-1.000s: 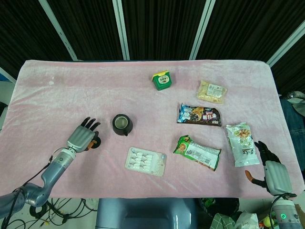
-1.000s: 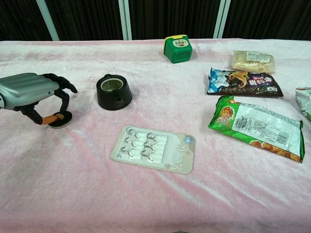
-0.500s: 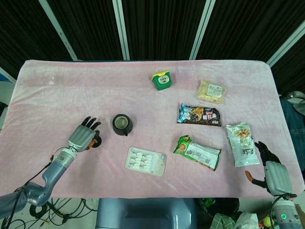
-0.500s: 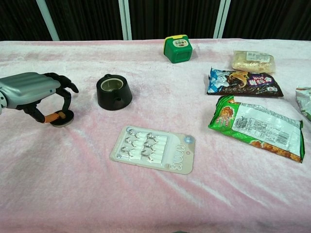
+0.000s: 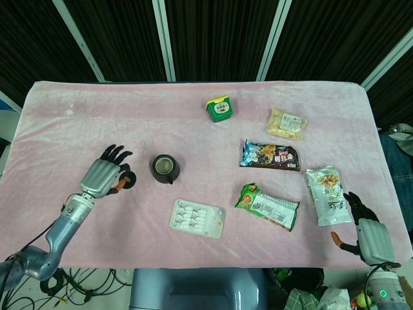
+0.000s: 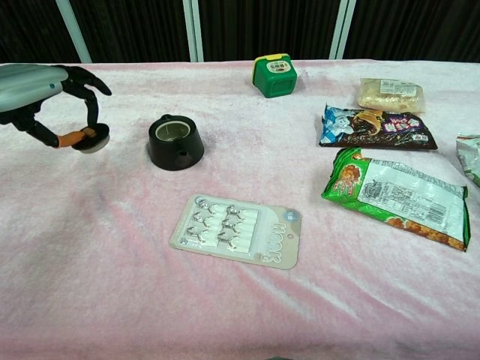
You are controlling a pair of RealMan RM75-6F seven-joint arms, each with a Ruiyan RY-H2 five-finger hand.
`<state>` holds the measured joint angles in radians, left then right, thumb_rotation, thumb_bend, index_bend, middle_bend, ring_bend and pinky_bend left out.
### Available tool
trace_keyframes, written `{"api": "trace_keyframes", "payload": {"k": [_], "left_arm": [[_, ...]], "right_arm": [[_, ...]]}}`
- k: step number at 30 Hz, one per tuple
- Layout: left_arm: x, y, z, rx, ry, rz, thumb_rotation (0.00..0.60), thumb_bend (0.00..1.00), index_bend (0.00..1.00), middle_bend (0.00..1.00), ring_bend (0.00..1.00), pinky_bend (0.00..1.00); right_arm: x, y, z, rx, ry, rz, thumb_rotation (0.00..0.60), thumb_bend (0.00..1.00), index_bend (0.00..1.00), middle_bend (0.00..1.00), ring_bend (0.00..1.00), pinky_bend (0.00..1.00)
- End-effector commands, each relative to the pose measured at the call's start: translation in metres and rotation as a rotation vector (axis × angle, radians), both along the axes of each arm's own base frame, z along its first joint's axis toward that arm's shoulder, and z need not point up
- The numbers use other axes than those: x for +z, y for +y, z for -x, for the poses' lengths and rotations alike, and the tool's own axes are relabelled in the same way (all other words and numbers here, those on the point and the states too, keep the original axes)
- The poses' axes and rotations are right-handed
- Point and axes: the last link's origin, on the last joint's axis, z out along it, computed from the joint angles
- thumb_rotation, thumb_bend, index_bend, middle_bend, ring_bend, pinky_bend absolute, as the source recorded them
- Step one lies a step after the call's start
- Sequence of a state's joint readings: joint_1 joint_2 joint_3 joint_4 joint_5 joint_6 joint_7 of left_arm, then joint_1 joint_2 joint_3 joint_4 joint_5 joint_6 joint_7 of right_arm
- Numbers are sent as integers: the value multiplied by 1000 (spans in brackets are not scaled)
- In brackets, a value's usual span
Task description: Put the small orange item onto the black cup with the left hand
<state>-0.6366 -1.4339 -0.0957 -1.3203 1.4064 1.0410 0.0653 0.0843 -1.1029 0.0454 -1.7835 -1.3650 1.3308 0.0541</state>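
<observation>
The black cup (image 5: pixel 164 168) (image 6: pixel 175 142) stands upright on the pink cloth, left of centre, with its mouth up. My left hand (image 5: pixel 100 175) (image 6: pixel 37 90) is to its left and pinches the small item (image 5: pixel 127 180) (image 6: pixel 94 137), a little round disc that looks dark, with orange at the thumb. In the chest view the item hangs above the cloth at about the height of the cup's rim, a short gap away from the cup. My right hand (image 5: pixel 368 232) rests at the table's near right corner with its fingers apart and nothing in it.
A clear blister pack (image 5: pixel 197 218) (image 6: pixel 238 231) lies just in front of the cup. A green box (image 5: pixel 219 109) (image 6: pixel 274 75) stands at the back. Several snack bags (image 5: pixel 268 206) (image 6: pixel 397 196) fill the right half.
My left hand has risen off the cloth with the small item in its pinch. It now sits higher and a little further back. The cup and my right hand have stayed still.
</observation>
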Motion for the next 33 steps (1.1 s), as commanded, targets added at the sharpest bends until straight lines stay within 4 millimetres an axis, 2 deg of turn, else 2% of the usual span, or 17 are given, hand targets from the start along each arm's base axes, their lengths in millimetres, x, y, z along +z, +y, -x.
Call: {"api": "trace_keyframes", "payload": {"k": [1, 6, 11, 14, 20, 33], "left_arm": [[2, 13, -25, -10, -106, 14, 600, 458, 558, 147, 0, 15], [-5, 38, -56, -47, -126, 27, 600, 457, 558, 146, 0, 15], [-21, 61, -77, -50, -81, 33, 600, 457, 559, 146, 0, 15], [-30, 66, -85, -44, -71, 44, 600, 457, 560, 147, 0, 15], [-45, 69, -84, -9, -51, 67, 600, 457, 562, 146, 0, 15], [-59, 73, -78, 27, -15, 83, 600, 457, 563, 146, 0, 15]], "right_arm": [[0, 0, 0, -2, 0, 3, 600, 208, 54, 44, 144, 157], [1, 0, 1, -6, -1, 5, 600, 207, 54, 44, 144, 157], [1, 0, 1, -6, -1, 7, 600, 208, 54, 44, 144, 157], [2, 0, 1, -6, -1, 10, 600, 207, 54, 44, 144, 157], [3, 0, 2, -9, -6, 13, 600, 207, 54, 44, 144, 157], [3, 1, 2, -9, -7, 12, 600, 208, 54, 44, 144, 157]]}}
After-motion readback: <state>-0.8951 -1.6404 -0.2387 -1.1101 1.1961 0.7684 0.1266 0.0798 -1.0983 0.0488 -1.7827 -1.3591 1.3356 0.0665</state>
